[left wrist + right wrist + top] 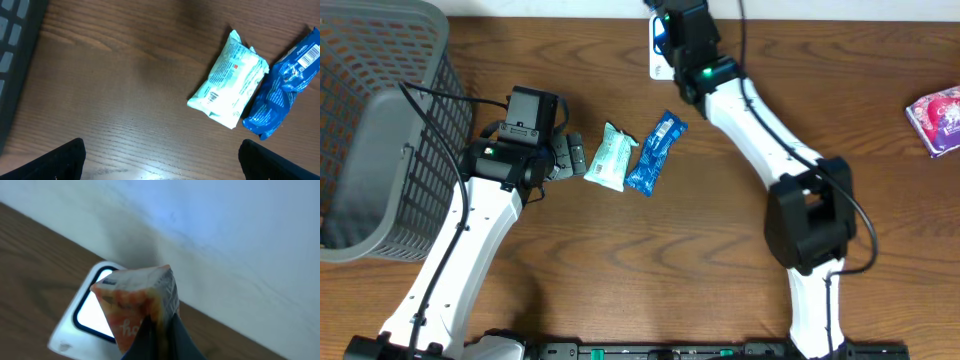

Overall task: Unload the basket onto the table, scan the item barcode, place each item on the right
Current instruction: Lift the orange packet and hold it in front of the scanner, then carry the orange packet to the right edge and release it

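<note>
Right hand (160, 335) at the far edge of the desk (740, 240), fingers together and clamped on one end of an orange packet (140, 297). The packet hangs in the air just over the white scanner (67, 335), whose lit window faces up. Holding it by the end probably leaves the printed faces free for the reader. The packet's long axis runs straight out from the fingers, with the free end pointing away from the hand toward the pale wall (240, 235), and one broad face is turned down and sideways at the window. I can't make out a barcode on the side in view, so it may be on the hidden face. Left hand (570, 157) is raised well over the desk with its fingers wide apart and nothing between them. It sits just beside a mint-green packet (611, 157) that touches a blue packet (655, 152), both lying flat and likely waiting their turn. A grey basket (380, 130) stands at the left and a pink packet (938, 118) lies well apart at the right edge.
</note>
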Action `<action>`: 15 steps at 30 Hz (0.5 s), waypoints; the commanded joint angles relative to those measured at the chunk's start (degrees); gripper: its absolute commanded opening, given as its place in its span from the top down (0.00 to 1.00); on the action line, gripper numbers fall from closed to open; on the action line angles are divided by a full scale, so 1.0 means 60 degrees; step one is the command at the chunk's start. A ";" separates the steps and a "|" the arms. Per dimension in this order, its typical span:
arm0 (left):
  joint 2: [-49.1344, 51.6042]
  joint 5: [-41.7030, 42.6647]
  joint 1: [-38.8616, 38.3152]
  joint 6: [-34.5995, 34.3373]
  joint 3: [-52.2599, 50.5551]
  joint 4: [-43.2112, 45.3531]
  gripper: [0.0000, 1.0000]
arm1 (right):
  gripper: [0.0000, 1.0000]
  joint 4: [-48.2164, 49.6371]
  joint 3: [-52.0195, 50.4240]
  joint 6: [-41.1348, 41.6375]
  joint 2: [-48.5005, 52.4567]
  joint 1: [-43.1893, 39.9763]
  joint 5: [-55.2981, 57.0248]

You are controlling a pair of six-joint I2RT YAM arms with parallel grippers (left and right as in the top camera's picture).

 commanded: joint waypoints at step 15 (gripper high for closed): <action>0.0044 -0.0124 0.0026 -0.0127 0.0073 -0.0033 0.02 | 0.99 -0.1337 -0.0022 0.1559 -0.1180 -0.1166 0.1956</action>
